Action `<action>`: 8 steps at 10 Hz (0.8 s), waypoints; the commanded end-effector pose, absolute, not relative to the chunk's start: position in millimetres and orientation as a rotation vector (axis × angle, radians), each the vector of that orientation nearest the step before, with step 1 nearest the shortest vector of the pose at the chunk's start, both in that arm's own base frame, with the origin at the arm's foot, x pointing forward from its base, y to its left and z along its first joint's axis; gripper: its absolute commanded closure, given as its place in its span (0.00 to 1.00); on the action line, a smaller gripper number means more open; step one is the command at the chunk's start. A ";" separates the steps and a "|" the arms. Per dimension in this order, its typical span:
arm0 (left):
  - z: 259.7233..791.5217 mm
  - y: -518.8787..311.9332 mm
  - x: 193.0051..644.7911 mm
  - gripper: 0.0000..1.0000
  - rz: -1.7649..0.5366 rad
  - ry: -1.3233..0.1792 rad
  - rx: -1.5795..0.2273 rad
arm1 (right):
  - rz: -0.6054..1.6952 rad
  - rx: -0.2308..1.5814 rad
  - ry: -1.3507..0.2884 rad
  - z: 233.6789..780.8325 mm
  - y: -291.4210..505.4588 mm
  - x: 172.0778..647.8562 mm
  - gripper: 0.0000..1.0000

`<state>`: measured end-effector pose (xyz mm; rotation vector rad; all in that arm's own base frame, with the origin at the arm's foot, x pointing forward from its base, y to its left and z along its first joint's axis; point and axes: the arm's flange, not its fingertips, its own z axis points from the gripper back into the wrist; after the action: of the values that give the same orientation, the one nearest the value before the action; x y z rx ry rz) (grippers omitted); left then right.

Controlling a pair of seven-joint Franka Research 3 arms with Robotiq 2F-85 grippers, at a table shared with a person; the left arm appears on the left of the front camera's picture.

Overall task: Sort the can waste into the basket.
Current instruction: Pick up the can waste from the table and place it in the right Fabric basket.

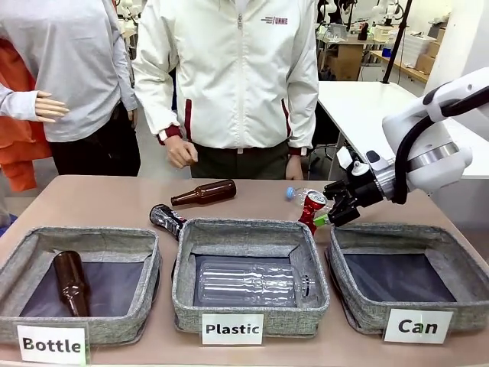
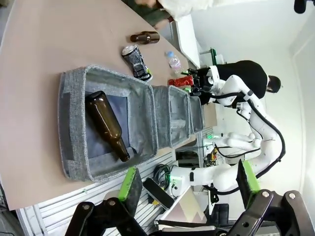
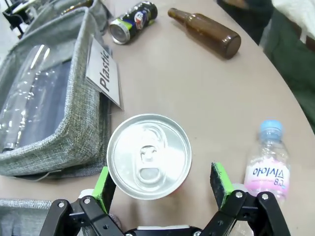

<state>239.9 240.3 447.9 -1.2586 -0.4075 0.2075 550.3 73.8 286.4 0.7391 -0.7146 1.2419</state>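
The red can (image 1: 312,208) stands behind the Plastic basket's far right corner. My right gripper (image 1: 333,214) is right beside it, open. In the right wrist view the red can's silver end (image 3: 149,156) sits between the green pads of my right gripper (image 3: 161,178), close to the left pad and with a gap to the right one. The black can (image 1: 166,219) lies on the table behind the Plastic basket's left corner. The Can basket (image 1: 397,232) at front right holds nothing. My left gripper (image 2: 188,178) hangs open, high over the table's left end.
The Plastic basket (image 1: 248,228) holds a clear bottle; the Bottle basket (image 1: 84,235) holds a brown one. A brown bottle (image 1: 205,192) and a small clear water bottle (image 3: 267,164) lie on the table. A person (image 1: 237,76) stands at the far edge.
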 end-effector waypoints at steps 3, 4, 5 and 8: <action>437.2 212.5 239.1 0.00 0.151 -0.347 -1.202 | 1.175 0.848 -0.698 283.1 82.0 562.5 0.00; 434.2 203.9 241.2 0.00 0.129 -0.327 -1.175 | 1.181 0.899 -0.707 281.8 82.1 562.2 0.00; 434.0 199.9 241.5 0.00 0.112 -0.309 -1.177 | 1.187 0.903 -0.701 281.1 82.2 561.3 0.50; 430.4 198.6 242.3 0.00 0.117 -0.296 -1.180 | 1.188 0.931 -0.708 279.9 83.0 562.1 1.00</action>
<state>246.2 198.2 433.6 -1.1923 -0.2978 0.1181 554.1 81.7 277.2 0.8996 -0.6971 1.2133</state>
